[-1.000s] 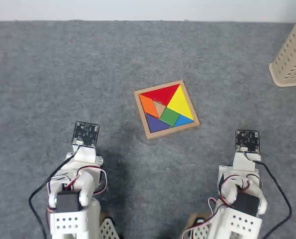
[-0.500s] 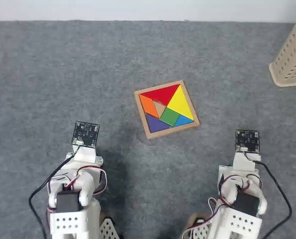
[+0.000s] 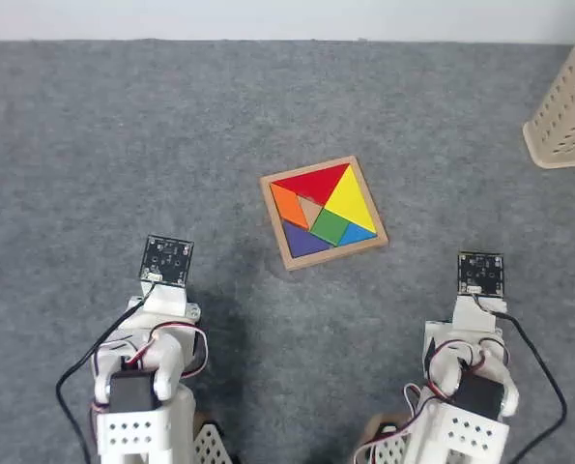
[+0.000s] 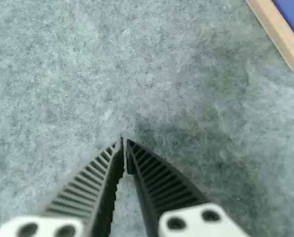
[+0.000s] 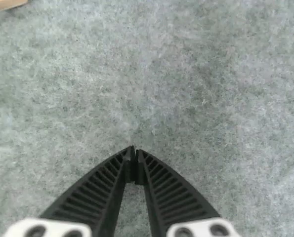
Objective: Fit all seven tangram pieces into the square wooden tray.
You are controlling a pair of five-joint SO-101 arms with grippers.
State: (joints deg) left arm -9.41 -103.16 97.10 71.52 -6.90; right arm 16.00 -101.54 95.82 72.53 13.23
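High view put the square wooden tray (image 3: 337, 251) at frame centre, well apart from my left gripper (image 4: 123, 143) and right gripper (image 5: 135, 150), both clenched empty over carpet (image 3: 123, 126), and I judged the risk was calling it finished if the tan patch (image 3: 309, 210) was a gap.

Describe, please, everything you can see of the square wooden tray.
The square wooden tray is a shallow frame of pale wood with a raised rim. It lies flat on the grey mat near the middle, turned at a slant. Seven flat pieces fill it with no gap showing: red triangle, yellow triangle, orange piece, tan piece, green square, blue triangle and purple piece. Only these and the mat touch it.
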